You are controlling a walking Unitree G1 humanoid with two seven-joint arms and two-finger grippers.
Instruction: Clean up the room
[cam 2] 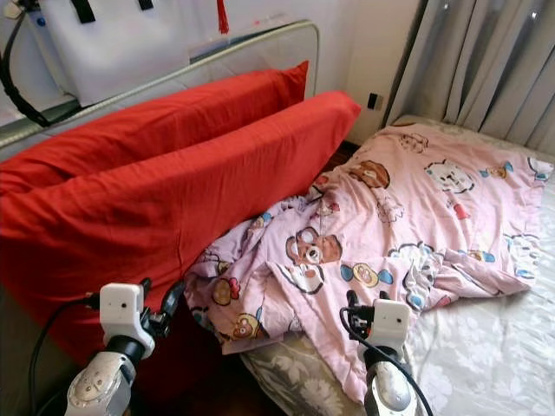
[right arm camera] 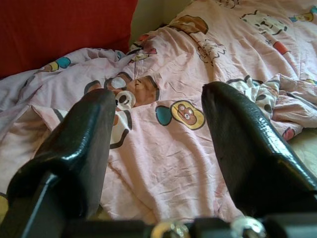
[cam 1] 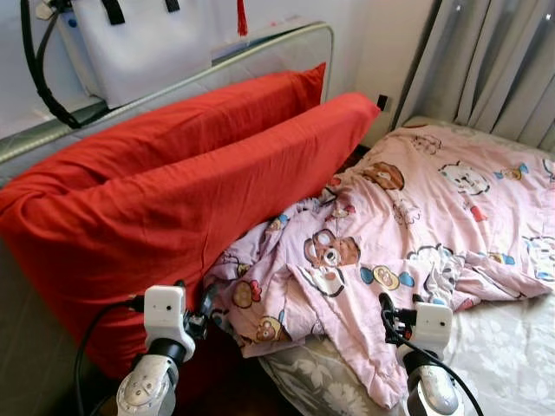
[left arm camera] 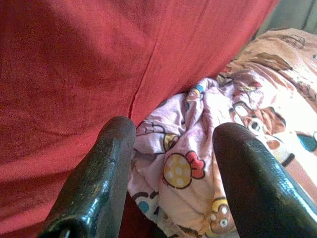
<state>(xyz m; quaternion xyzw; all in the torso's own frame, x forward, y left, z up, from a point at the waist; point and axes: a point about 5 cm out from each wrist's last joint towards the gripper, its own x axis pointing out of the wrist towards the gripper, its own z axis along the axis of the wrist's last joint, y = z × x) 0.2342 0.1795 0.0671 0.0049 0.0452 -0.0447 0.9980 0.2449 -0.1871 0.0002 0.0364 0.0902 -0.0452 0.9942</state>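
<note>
A crumpled pink cartoon-print blanket (cam 1: 416, 225) lies spread over the bed, one corner hanging over the near edge. A long red pillow (cam 1: 199, 173), folded over on itself, leans against the headboard on the left, and the blanket's bunched edge (left arm camera: 183, 163) touches its front half. My left gripper (left arm camera: 173, 144) is open, low beside the red pillow and pointing at that bunched edge with nothing between its fingers. My right gripper (right arm camera: 156, 109) is open too, hovering over the blanket's near corner, close above the fabric and holding nothing.
The mattress has a grey floral sheet (cam 1: 512, 347), bare at the near right. A padded headboard (cam 1: 173, 82) with a white bag (cam 1: 139, 43) on it runs behind the pillow. Grey curtains (cam 1: 494, 61) hang at the far right. A dark gap of floor (cam 1: 234, 381) lies between pillow and bed.
</note>
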